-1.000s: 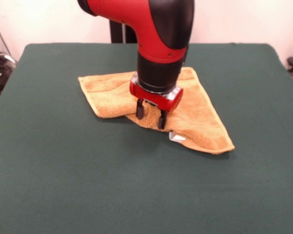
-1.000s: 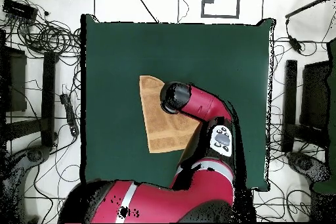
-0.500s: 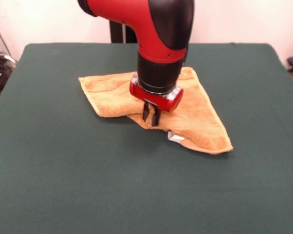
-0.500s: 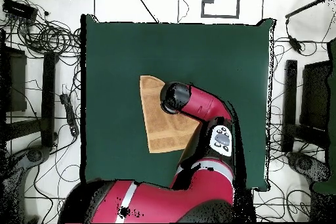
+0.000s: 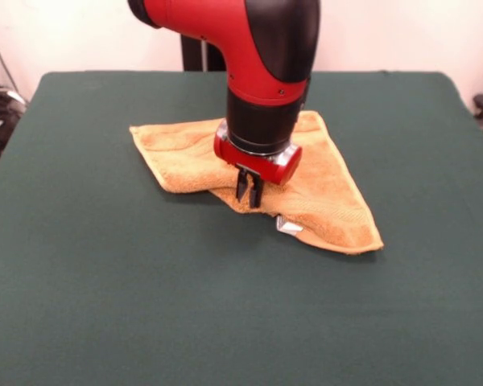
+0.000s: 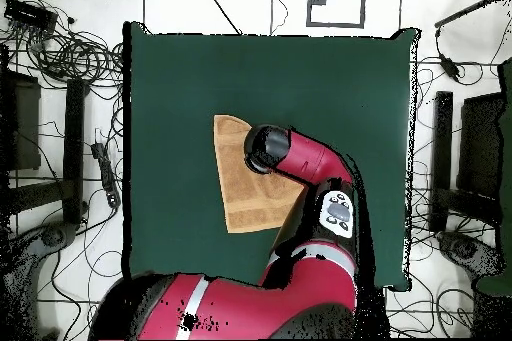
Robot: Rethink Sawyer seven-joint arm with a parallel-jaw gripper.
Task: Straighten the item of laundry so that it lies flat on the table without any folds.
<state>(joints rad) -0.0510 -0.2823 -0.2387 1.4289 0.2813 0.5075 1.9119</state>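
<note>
Jaws closed since, pinching towel (image 5: 330, 193) fold.

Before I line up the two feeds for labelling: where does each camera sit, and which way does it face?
Front view: across the table from the robot, facing it; shows the forearm and gripper, jaws shut on the towel.
Overhead view: above, looking straight down, robot base at bottom; shows shoulder and arm, with the wrist hiding the gripper.
Shared: the towel, green table and arm.
</note>
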